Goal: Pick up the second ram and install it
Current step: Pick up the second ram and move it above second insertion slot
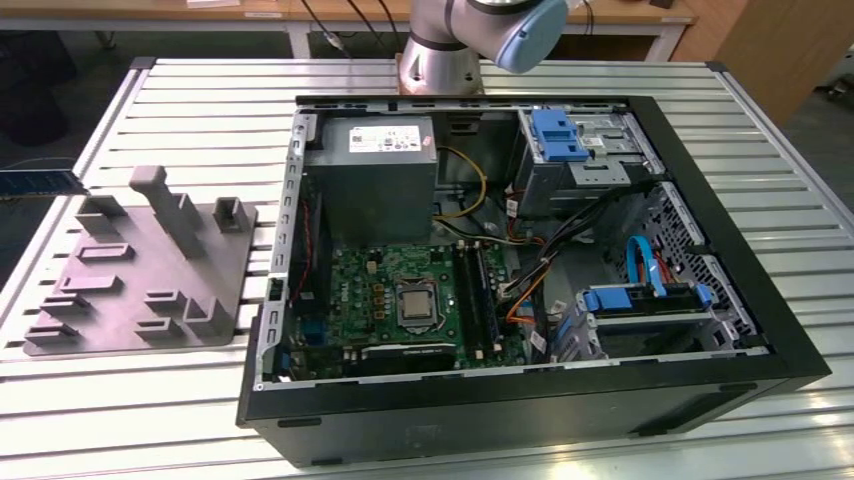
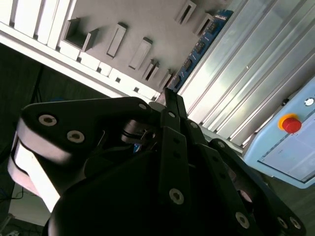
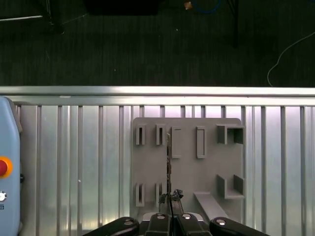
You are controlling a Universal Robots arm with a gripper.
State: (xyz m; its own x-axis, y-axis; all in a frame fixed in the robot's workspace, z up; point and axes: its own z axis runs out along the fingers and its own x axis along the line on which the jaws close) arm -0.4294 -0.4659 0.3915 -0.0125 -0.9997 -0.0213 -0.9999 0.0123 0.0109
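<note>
Gripping second ram (image 3: 169, 157) edge-on, gripper (image 3: 170, 197) clamped on flat faces, likely so long edge stays free for slot; gray slotted tray (image 3: 211, 162) beneath gripper.

Slatted aluminium table (image 1: 174, 100): grey slotted fixture plate (image 1: 134, 300) flat on it at the exterior view's left, open black PC case (image 1: 534, 415) just beside, apart; in the first wrist view, pale-blue box with red button (image 3: 7, 162) on the slats.
</note>
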